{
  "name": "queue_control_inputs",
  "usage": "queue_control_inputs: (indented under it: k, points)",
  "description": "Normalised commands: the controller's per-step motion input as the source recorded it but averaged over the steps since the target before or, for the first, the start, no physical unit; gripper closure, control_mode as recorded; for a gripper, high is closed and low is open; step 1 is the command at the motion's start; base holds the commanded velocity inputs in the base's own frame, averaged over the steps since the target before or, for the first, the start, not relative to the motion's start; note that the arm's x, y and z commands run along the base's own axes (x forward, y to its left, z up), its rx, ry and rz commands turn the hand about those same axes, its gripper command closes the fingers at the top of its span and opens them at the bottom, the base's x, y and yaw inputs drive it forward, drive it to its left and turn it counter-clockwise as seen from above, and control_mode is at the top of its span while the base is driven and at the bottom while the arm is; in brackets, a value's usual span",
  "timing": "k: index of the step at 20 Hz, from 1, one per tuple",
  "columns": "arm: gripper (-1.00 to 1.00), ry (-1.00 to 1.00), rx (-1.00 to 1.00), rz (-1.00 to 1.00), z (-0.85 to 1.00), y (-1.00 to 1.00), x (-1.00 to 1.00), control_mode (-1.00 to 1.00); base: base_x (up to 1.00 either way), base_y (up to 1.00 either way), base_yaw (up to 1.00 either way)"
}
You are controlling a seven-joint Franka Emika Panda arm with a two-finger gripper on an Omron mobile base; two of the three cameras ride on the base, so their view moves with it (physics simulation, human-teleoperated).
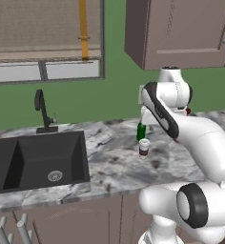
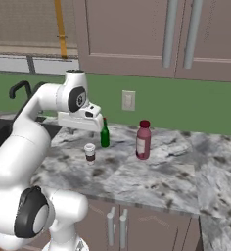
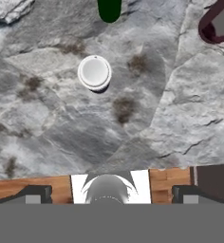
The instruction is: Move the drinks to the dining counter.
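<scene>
Three drinks stand on the marble counter (image 2: 137, 176) by the sink. A slim dark-green bottle (image 2: 104, 135) (image 1: 141, 131) is at the back, a short white-topped cup (image 2: 90, 153) (image 1: 144, 147) in front of it, and a dark red bottle with a red cap (image 2: 143, 139) to the right. My gripper (image 2: 80, 126) hovers above the counter, on my side of the cup and green bottle, pointing down. In the hand view the gripper (image 3: 111, 195) is open and holds nothing. The cup's lid (image 3: 94, 72) lies ahead, with the green bottle (image 3: 109, 9) and red bottle (image 3: 218, 21) beyond. The dining counter is out of view.
A black sink (image 1: 38, 159) with a black faucet (image 1: 43, 112) takes the counter's left part. Wall cabinets (image 2: 156, 34) hang above, and a wall outlet (image 2: 128, 100) sits behind the drinks. Base cabinet doors with metal handles (image 2: 116, 226) run below the counter's front edge.
</scene>
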Motion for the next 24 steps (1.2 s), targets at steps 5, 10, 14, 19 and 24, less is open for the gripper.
queue_control_inputs:
  k: [5, 10, 14, 19, 24]
  points:
    - [-1.0, 0.0, 0.0, 0.0, -0.46, 0.0, 0.33, -1.0, 0.0, 0.0, 0.0]
    - [-1.0, 0.0, 0.0, 0.0, -0.34, 0.0, 0.29, -1.0, 0.0, 0.0, 0.0]
    - [-1.0, 0.0, 0.0, 0.0, -0.36, 0.0, 0.3, -1.0, 0.0, 0.0, 0.0]
    - [-1.0, 0.0, 0.0, 0.0, -0.32, 0.02, 0.41, -1.0, 0.0, 0.0, 0.0]
    - [-1.0, 0.0, 0.0, 0.0, -0.3, 0.0, 0.31, -1.0, 0.0, 0.0, 0.0]
